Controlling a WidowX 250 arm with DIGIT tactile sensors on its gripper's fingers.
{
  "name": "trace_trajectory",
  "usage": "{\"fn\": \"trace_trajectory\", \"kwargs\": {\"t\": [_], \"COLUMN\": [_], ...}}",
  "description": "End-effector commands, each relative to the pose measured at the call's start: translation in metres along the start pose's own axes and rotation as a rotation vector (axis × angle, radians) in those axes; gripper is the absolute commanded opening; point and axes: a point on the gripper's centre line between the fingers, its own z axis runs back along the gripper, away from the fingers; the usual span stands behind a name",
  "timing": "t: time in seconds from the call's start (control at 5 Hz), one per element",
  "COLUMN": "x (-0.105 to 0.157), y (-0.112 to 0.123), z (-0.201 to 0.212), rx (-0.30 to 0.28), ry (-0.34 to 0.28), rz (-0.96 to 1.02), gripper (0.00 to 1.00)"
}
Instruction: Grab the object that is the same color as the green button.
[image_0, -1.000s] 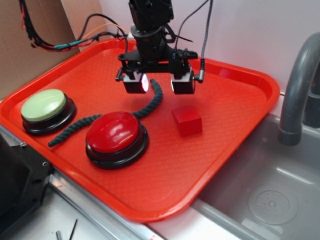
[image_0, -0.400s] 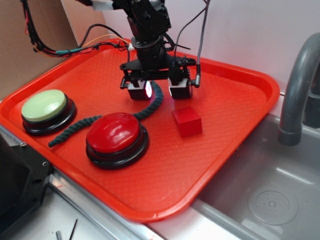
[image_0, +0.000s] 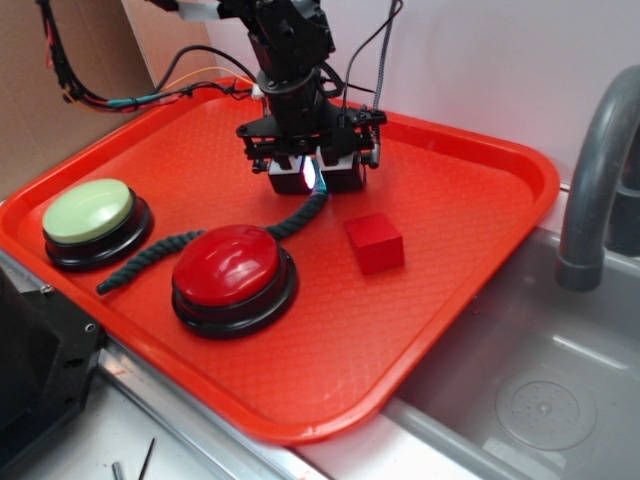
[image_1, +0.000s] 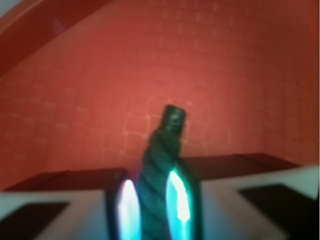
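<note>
A long dark green twisted rope (image_0: 200, 245) lies curved on the red tray (image_0: 460, 200), running from the tray's left front, behind the red button, up to my gripper. My gripper (image_0: 316, 178) is low on the tray and shut on the rope's far end. In the wrist view the rope (image_1: 162, 165) sits squeezed between my two glowing pads (image_1: 179, 202), its tip sticking out beyond them. The pale-green domed button (image_0: 88, 212) on its black base stands at the tray's left.
A large red domed button (image_0: 228, 266) stands at the tray's front, over the rope's middle. A small red cube (image_0: 375, 243) sits right of the gripper. A grey faucet (image_0: 600, 170) and sink (image_0: 540, 400) are to the right. Cables hang behind the arm.
The gripper has come down onto the rope's far end and its jaws have closed from wide open to shut on the rope.
</note>
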Motion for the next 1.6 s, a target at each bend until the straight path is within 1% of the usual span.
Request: {"fn": "trace_trajectory", "kwargs": {"t": [0.0, 0.2, 0.4, 0.6, 0.8, 1.0, 1.2, 1.4], "x": [0.018, 0.028, 0.027, 0.026, 0.028, 0.028, 0.030, 0.030], "y": [-0.002, -0.006, -0.011, -0.007, 0.003, 0.014, 0.025, 0.017], "z": [0.056, 0.096, 0.142, 0.183, 0.214, 0.239, 0.251, 0.239], "rx": [0.000, 0.021, 0.075, 0.046, 0.021, -0.001, -0.043, 0.012], "ry": [0.001, 0.066, 0.082, 0.097, 0.104, 0.101, 0.092, 0.119], "rz": [-0.210, -0.406, -0.506, -0.563, -0.572, -0.554, -0.532, -0.533], "gripper": [0.00, 0.00, 0.00, 0.00, 0.00, 0.00, 0.00, 0.00]}}
